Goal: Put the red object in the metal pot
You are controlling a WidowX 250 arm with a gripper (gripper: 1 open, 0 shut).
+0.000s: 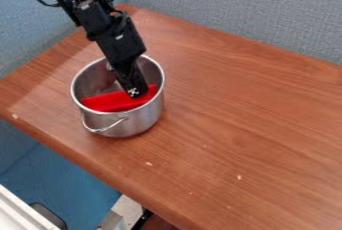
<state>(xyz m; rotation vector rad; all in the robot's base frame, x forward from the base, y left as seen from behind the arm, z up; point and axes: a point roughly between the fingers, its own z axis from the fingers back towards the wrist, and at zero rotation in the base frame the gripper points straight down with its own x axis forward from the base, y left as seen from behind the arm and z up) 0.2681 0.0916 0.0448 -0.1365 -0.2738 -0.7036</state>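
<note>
pot [122,114]: round, shiny steel, loop handle at 7 o'clock | block [110,100]: smooth red, inside pot | gripper [134,92]: black, steeply angled down from 11 o'clock, fingers closed in pot, touching block | table [254,124]: wood

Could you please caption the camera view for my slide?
Robot tool lowered into metal pot holding red object on wooden table.
</note>
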